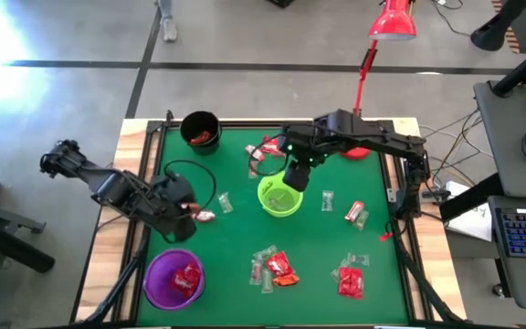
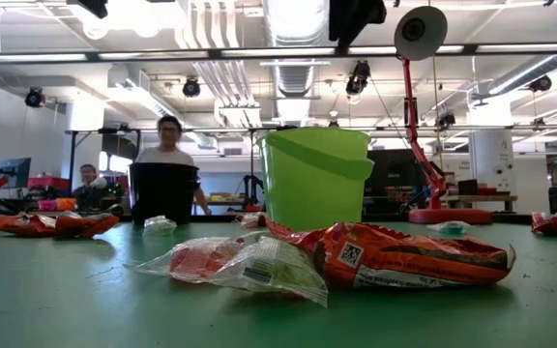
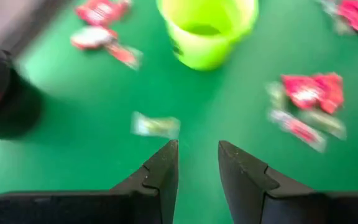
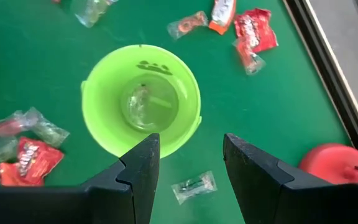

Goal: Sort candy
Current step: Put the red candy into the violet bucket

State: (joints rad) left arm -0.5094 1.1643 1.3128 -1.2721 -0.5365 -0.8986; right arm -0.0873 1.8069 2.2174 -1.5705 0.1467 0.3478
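High view showed the green felt-covered surface (image 1: 236,247) from above, and reading left to right, the left tool (image 1: 190,212) was raised near the left edge with a small pale-wrapped sweet (image 1: 206,217) just beside its tip. In the left wrist view its two dark fingers (image 3: 160,177) stood parted with nothing between them, and another clear-wrapped sweet (image 3: 156,126) lay just ahead of them, its long axis running across the gap. Below the left tool stood the purple plastic cup (image 1: 173,278), already holding red-wrapped pieces; a black cup (image 1: 200,129) stood at the far left corner.

Toward the middle, the lime-green plastic cup (image 1: 280,196) held one clear-wrapped sweet (image 4: 139,102). The right tool (image 1: 296,176) hung just beyond that cup's far right rim, fingers spread and empty.

Farther right, loose candy (image 1: 352,275) lay scattered: shiny red packets and pale clear ones, mixed in small clusters along the near edge and beside the green cup. The left arm looked nearer to the pale sweets on its side, so the next pick was probably its own.
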